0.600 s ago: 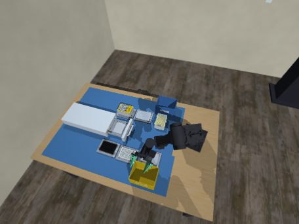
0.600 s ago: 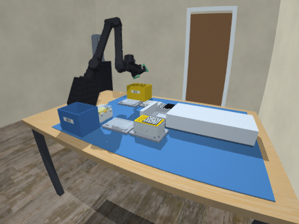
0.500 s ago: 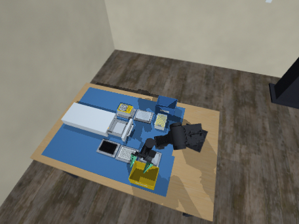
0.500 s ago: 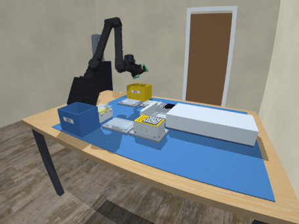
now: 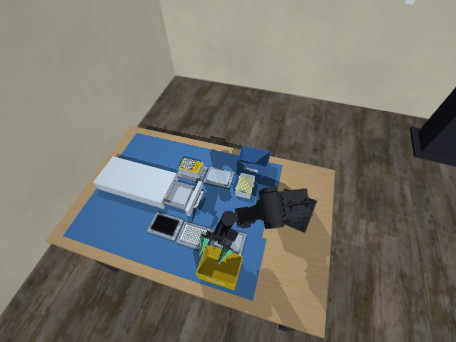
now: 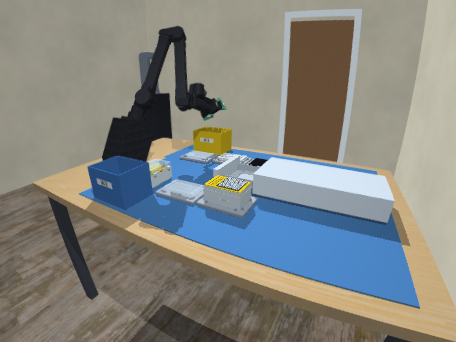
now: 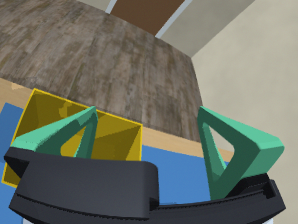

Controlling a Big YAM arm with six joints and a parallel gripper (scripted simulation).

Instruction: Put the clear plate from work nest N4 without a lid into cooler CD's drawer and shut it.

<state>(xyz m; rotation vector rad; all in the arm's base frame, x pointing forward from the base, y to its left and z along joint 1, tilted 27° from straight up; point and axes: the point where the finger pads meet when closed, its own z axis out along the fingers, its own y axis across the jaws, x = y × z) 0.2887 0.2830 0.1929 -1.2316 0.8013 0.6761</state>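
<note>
My gripper [image 5: 213,250] hangs high above the bench, over the near rim of the yellow bin [image 5: 219,268]. It also shows in the exterior view [image 6: 214,111]. In the wrist view its green fingers stand wide apart with nothing between them. The white cooler CD [image 5: 132,181] lies at the left, with its drawer [image 5: 182,195] pulled out toward the arm and its bar handle [image 5: 196,198] at the front. A clear plate [image 5: 220,176] sits in a nest behind the drawer. A white-welled plate [image 5: 194,234] and another nest [image 5: 237,242] lie below my wrist. I cannot read the nest labels.
A black plate [image 5: 164,226] sits left of the white-welled one. The yellow-topped tip box [image 5: 190,166], a small yellow rack [image 5: 245,185] and the blue bin [image 5: 253,159] stand at the back. The arm's base [image 5: 292,207] is at the right.
</note>
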